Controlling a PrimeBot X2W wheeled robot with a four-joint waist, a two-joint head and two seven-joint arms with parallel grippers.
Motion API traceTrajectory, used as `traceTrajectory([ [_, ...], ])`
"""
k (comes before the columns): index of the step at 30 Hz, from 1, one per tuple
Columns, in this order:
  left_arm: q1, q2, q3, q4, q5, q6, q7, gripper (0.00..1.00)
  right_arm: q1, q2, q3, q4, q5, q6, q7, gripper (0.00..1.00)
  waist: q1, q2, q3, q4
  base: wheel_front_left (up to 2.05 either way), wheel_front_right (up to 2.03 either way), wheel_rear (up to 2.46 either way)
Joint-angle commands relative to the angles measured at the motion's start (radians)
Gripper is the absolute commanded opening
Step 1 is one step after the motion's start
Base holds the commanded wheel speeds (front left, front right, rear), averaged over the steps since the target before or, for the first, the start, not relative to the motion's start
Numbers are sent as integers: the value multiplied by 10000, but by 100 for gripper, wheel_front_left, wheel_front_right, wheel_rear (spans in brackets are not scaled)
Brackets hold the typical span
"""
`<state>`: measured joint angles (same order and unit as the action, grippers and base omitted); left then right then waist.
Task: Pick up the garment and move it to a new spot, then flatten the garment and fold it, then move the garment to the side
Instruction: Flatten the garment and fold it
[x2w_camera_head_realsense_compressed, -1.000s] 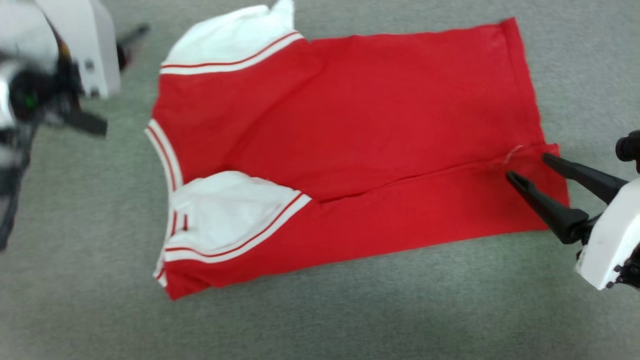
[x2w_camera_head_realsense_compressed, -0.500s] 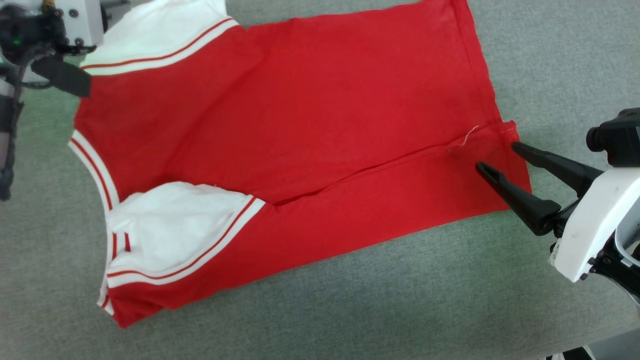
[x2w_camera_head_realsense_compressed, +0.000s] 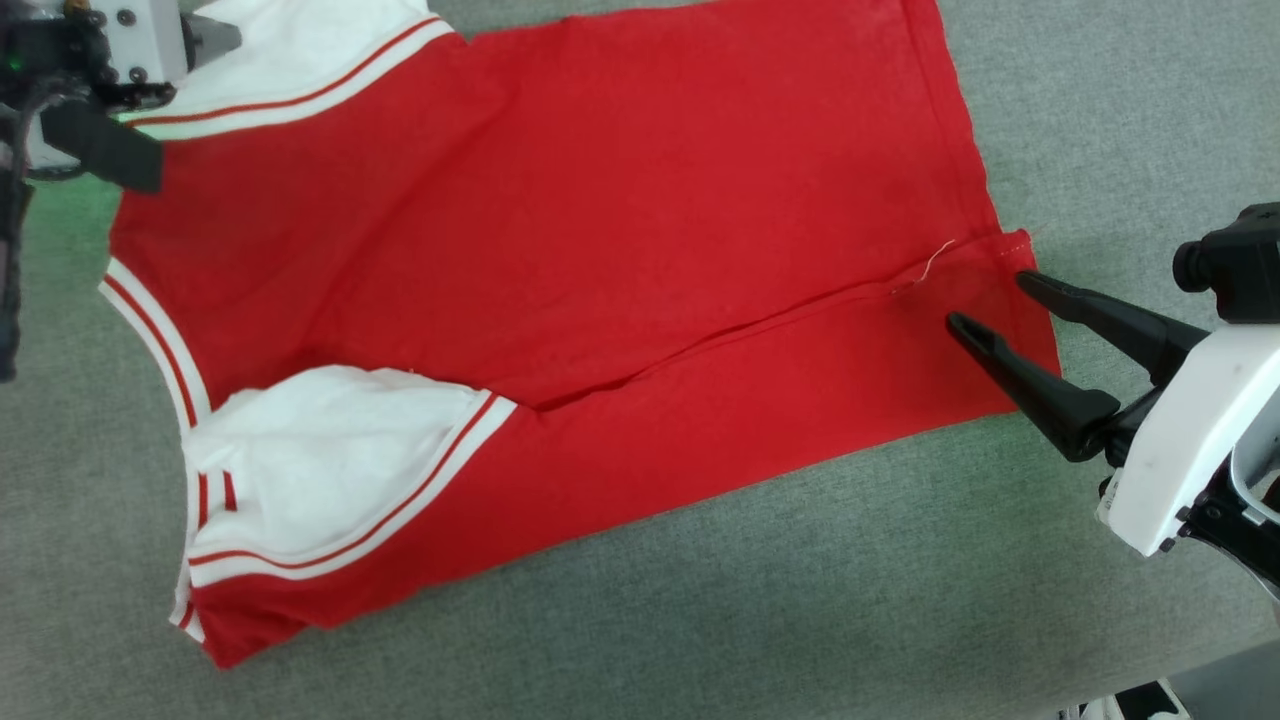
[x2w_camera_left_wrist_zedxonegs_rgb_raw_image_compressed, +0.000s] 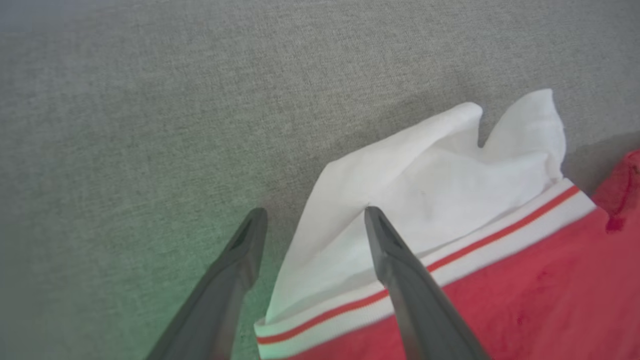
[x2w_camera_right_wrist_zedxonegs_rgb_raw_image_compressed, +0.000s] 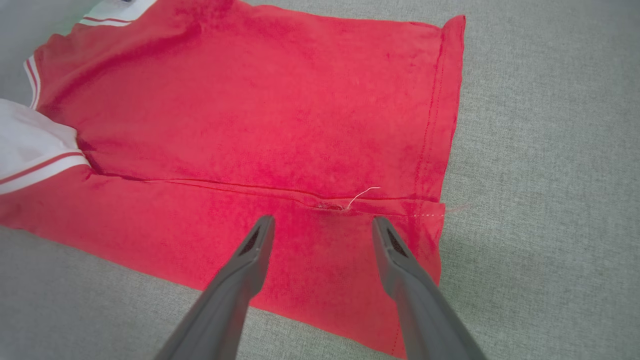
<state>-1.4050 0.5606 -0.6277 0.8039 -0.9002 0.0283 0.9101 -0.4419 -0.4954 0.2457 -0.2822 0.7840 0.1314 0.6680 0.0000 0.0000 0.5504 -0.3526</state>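
Left hand (x2w_camera_left_wrist_zedxonegs_rgb_raw_image_compressed: 314, 212) has moved down to the far sleeve (x2w_camera_left_wrist_zedxonegs_rgb_raw_image_compressed: 440, 165), open; right hand (x2w_camera_right_wrist_zedxonegs_rgb_raw_image_compressed: 322, 220) hovers open over the hem corner (x2w_camera_right_wrist_zedxonegs_rgb_raw_image_compressed: 427, 240). Garment (x2w_camera_head_realsense_compressed: 600, 200) lies part-folded on the tabletop (x2w_camera_head_realsense_compressed: 800, 600). Pinching one layer only could drag the fold apart.

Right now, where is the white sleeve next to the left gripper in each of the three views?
Head view: the sleeve lies at the top left edge.
Left wrist view: it is centre right, and the open left gripper straddles its left edge.
Right wrist view: a sliver of it sits at the top left corner.
Shared landmark: the red stripe in its white band.
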Motion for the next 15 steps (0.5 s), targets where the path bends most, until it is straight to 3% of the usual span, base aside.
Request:
traceTrajectory([
  [1,-51,-74,-2,125,-88,13,26,100,-84,-23,34,-6,43,-15,-51,100,0,0,65,-29,0,0,0],
  [8,-78,-278,41,392,-294,-164,24,100,-181,-87,-1,8,104,-15,-96,100,0,0,206,-56,0,0,0],
  [9,-87,-303,64,407,-295,-181,-44,82,-203,-83,-16,7,120,-15,-91,100,0,0,224,-57,0,0,0],
  [10,-99,-325,83,443,-320,-158,-81,54,-221,-77,-30,10,123,-15,-90,100,0,0,239,-55,0,0,0],
  [11,-107,-342,75,462,-314,-161,-106,35,-233,-72,-47,10,135,-15,-83,100,0,0,248,-48,0,0,0],
  [12,-115,-365,75,482,-313,-173,-163,0,-259,-59,-65,14,155,-15,-71,100,0,0,258,-38,0,0,0],
  [15,-165,-435,112,521,-360,-276,-310,0,-470,-54,-161,30,251,-15,14,100,0,0,279,16,0,0,0],
])
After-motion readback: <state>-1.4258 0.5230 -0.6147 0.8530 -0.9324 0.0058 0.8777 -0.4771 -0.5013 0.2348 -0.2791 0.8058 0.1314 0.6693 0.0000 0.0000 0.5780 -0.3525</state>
